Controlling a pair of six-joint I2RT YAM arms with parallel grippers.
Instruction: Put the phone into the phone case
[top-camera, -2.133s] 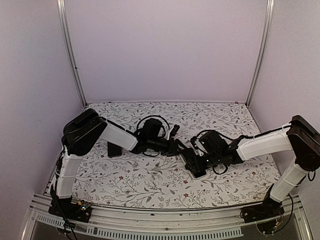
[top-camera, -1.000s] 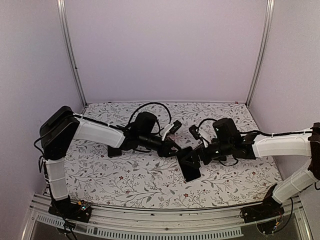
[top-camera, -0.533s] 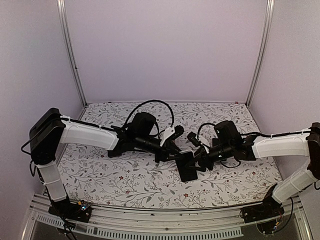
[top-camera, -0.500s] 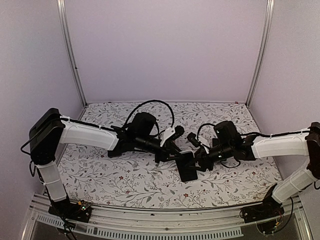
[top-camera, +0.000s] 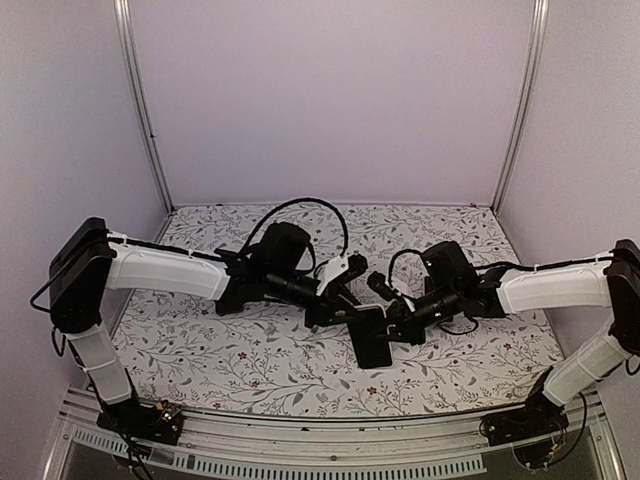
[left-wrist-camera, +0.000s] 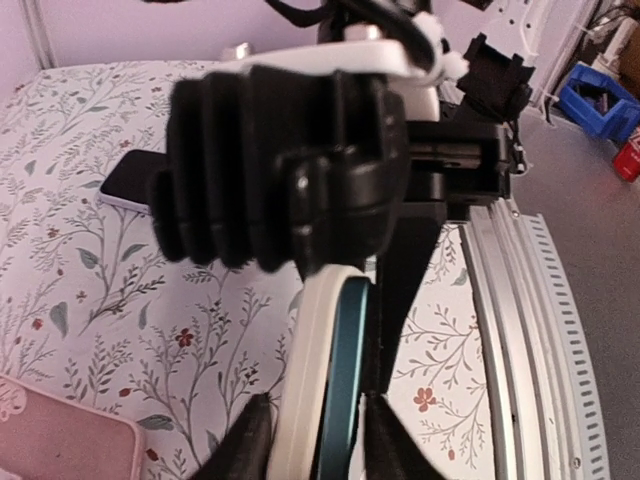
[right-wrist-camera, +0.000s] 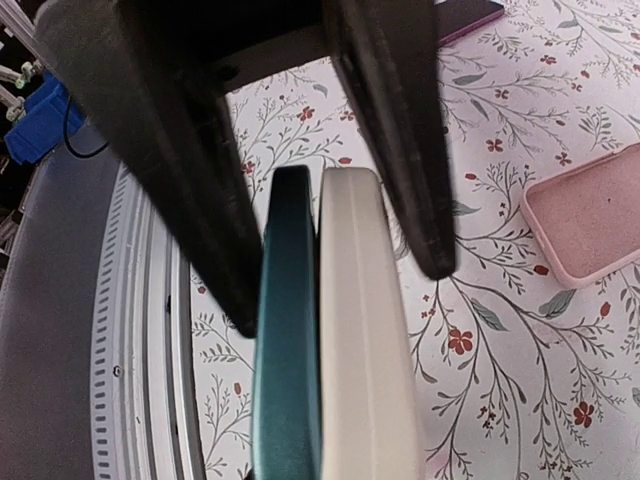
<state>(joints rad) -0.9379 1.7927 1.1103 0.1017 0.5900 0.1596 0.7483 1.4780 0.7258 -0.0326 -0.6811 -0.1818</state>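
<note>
**A:** From overhead, where is the phone (top-camera: 372, 338)?

**B:** Mid-table, held off the floral table (top-camera: 250, 370), a dark slab between the two arms. The left gripper (top-camera: 350, 310) is open around its upper end and the right gripper (top-camera: 393, 325) has its right side.

**A:** And the left wrist camera?

**B:** Its fingers (left-wrist-camera: 250, 445) stand open around the slab, seen edge-on. The teal phone (left-wrist-camera: 345, 380) lies flush against a cream phone case (left-wrist-camera: 305, 390). A second phone (left-wrist-camera: 135, 180) lies flat on the table behind.

**A:** The right wrist?

**B:** Black fingers (right-wrist-camera: 395, 130) stand open around both faces, teal one side, cream the other. A pink case (right-wrist-camera: 595, 215) lies on the table beside them. I can't tell whether the phone is fully seated.
</note>
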